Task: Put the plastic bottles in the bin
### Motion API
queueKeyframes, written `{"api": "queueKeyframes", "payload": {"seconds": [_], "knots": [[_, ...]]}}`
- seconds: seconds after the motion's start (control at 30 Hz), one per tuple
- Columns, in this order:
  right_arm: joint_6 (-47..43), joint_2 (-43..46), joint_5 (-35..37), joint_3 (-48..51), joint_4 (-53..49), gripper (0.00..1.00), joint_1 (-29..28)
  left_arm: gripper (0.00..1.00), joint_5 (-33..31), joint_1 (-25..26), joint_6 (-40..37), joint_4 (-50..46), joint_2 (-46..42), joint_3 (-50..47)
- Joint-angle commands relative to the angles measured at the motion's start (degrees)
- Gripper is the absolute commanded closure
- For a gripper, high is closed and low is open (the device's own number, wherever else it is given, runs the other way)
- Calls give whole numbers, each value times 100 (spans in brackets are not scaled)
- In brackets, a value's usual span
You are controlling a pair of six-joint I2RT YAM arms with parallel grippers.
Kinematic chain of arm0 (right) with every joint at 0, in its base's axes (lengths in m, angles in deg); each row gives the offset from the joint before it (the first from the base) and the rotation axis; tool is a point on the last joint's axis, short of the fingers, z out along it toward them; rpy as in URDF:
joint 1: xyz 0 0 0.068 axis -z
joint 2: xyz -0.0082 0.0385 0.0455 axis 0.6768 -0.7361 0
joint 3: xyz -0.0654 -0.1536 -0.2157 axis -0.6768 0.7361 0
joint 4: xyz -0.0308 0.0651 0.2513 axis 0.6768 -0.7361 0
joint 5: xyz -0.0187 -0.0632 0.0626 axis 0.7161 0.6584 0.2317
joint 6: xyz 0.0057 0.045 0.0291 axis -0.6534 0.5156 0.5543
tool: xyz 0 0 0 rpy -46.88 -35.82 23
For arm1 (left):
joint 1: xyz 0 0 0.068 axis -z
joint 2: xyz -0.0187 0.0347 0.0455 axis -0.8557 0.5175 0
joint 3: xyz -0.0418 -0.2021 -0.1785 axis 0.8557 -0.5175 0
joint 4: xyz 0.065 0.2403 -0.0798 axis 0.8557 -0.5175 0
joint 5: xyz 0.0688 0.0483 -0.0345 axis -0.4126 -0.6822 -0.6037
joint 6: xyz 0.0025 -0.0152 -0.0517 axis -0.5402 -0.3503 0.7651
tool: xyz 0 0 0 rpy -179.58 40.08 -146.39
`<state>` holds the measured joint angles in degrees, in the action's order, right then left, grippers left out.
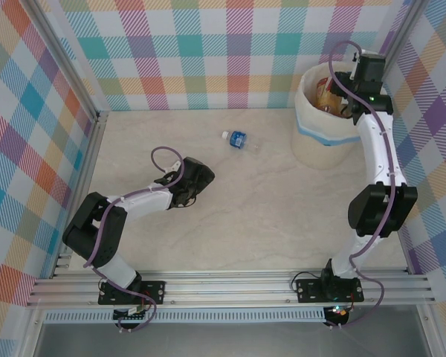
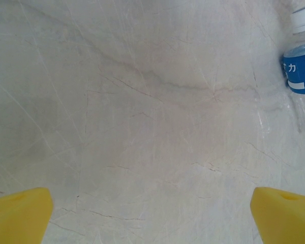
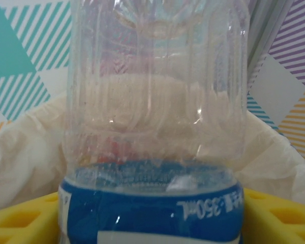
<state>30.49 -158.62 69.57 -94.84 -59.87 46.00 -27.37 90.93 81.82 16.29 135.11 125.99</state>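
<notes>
Right over the bin [image 1: 320, 145], R gripper [image 3: 152, 216] is hovering w/ blue-label bottle [image 3: 152, 101] btwn fingers [image 3: 20, 218], base pointing in; can't tell if clamping.

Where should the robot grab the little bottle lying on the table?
Probably around the blue-labelled middle of the bottle, coming straight down from above. It lies on its side, so the round body offers two free sides across its length; the open left pincer is nearest.
</notes>
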Motion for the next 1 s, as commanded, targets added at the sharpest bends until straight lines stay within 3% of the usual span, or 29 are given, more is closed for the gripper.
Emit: {"api": "queueKeyframes", "payload": {"seconds": [0.0,0.17,0.4,0.6,0.8,0.97], "knots": [[145,29,-306,-307,-321,16,3,0,-29,-72,-5,-74,-4,53],[271,300,-502,-269,-413,11,-47,0,-75,-89,-8,-70,-65,-5],[184,948,-2550,576,231,7,-446,0,-98,-120,-45,-49,-115,-6],[-538,769,-3427,886,420,3,-1256,0,-121,-175,-61,-86,-263,-87],[-2091,-28,-3566,814,-88,2,-2007,0,-267,-228,-61,-119,-643,-333],[-2955,-1065,-2325,288,-486,0,-2494,0,-475,-312,-61,-142,-1086,-676]]}}
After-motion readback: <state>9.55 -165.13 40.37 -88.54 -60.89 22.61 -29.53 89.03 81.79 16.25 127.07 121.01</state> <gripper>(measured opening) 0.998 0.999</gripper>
